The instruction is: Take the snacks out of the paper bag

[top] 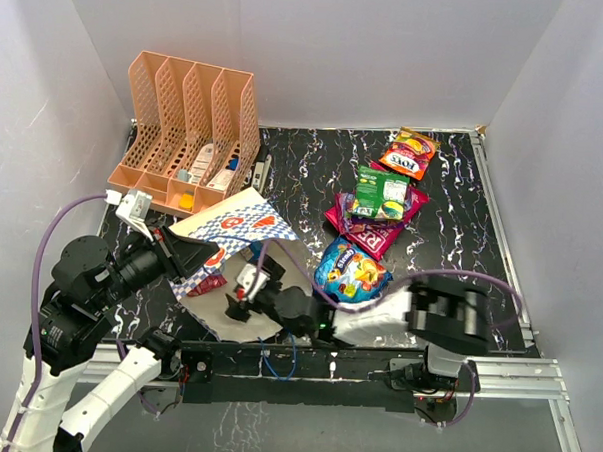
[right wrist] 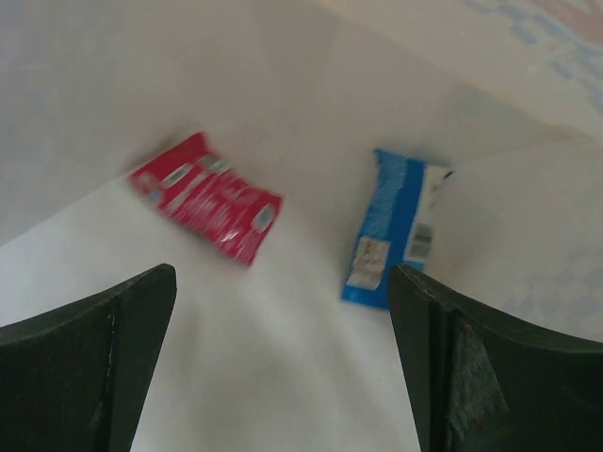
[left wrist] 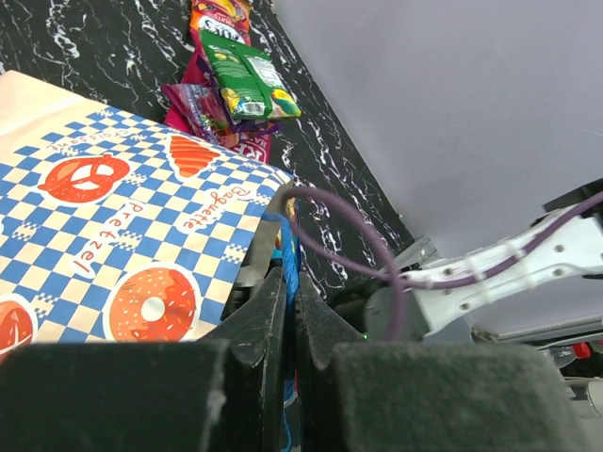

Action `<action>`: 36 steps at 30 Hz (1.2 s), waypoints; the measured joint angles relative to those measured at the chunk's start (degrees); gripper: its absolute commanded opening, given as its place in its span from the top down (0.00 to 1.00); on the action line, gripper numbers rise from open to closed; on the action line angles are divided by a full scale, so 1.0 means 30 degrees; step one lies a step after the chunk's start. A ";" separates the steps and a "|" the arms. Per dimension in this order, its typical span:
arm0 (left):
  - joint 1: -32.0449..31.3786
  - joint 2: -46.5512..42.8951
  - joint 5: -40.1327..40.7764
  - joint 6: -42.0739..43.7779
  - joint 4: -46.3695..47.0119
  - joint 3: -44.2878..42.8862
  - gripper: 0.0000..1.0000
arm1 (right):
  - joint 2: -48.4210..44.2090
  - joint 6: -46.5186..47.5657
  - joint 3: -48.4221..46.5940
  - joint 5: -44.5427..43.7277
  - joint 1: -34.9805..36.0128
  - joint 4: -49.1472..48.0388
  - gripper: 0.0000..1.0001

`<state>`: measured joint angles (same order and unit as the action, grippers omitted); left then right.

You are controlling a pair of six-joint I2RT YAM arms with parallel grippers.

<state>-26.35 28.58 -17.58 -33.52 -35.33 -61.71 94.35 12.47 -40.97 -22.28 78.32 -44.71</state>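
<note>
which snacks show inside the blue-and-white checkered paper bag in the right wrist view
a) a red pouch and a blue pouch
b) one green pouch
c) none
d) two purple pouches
a: a red glossy pouch and a blue glossy pouch lie apart on the cream inner wall of the blue-and-white checkered paper bag, ahead of the open right gripper.

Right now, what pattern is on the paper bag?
The paper bag has blue-and-white checks with orange pretzels; clearest in left wrist view.
</note>
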 measured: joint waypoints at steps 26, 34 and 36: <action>0.0000 -0.0007 -0.1020 -0.0488 0.0911 0.0000 1.00 | 1.2429 0.1931 -0.8116 -0.4809 -0.3832 -0.6120 0.32; 0.0000 -0.0007 -0.1056 -0.0474 0.0882 0.0000 1.00 | 1.2466 -0.0692 -0.8429 -0.3490 -0.4291 -0.3570 0.72; 0.0000 -0.0007 -0.1056 -0.0474 0.0867 0.0000 1.00 | 1.2466 -0.0801 -0.8429 -0.3432 -0.4291 -0.3286 0.79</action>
<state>-26.35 28.56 -20.75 -34.94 -32.73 -61.71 131.74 10.07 -66.26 -32.58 65.45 -54.57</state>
